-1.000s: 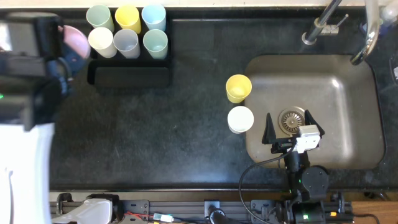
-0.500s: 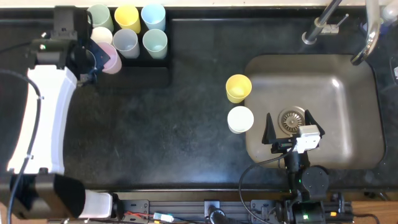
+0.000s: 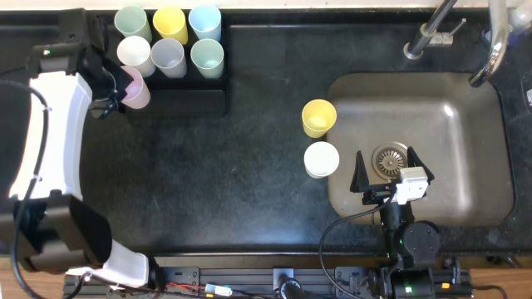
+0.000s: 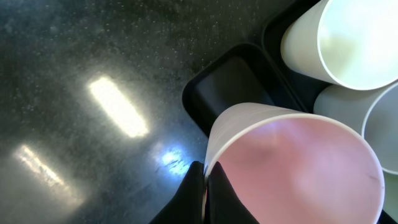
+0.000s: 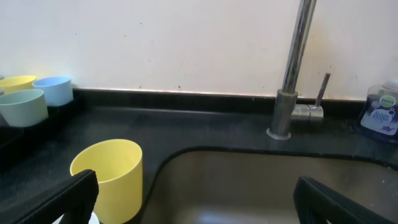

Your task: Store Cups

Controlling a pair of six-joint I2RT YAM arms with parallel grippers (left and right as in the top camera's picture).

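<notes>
While held, pink cup (image 4: 292, 168) overhangs tray (image 4: 233, 84).

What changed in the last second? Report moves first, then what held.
The left gripper, carrying the pink cup, swung in from the counter's left edge to the black tray, then settled over its empty front row. Its grip is unchanged. The right gripper, yellow cup, white cup and six racked cups stayed put.
</notes>
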